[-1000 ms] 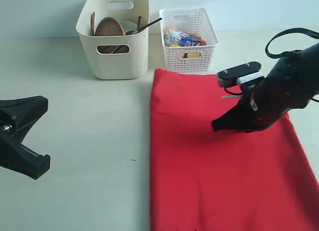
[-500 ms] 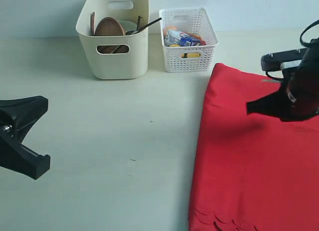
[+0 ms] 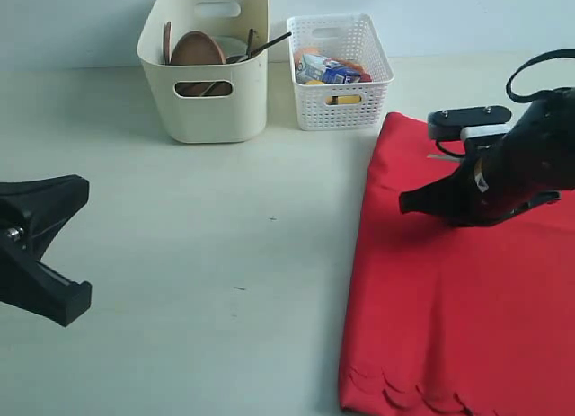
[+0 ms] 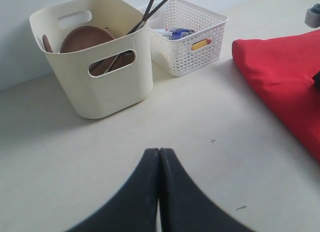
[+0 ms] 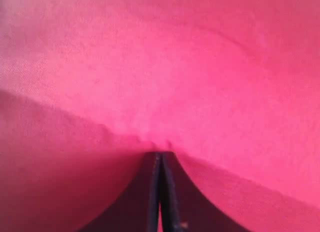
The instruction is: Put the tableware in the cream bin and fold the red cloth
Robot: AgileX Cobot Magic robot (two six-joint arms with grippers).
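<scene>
My right gripper (image 5: 160,157) is clenched on a pucker of the red cloth (image 3: 449,317), which lies at the right of the table (image 3: 180,254), scalloped edge nearest. My left gripper (image 4: 159,159), pressed closed on nothing, hangs over the near left. At the far side, the cream bin (image 3: 207,115) holds the brown plate (image 3: 198,49) and chopsticks (image 3: 269,46). In the white basket (image 3: 346,106) just to its right, the carton (image 3: 328,70) has print that seems too small to read.

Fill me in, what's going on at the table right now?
The right claw is shut, pinching a fold of the red cloth, which lies on the right of the table. The left claw hangs shut and empty above the table. A brown plate and chopsticks sit in the cream bin, beside a white basket.
</scene>
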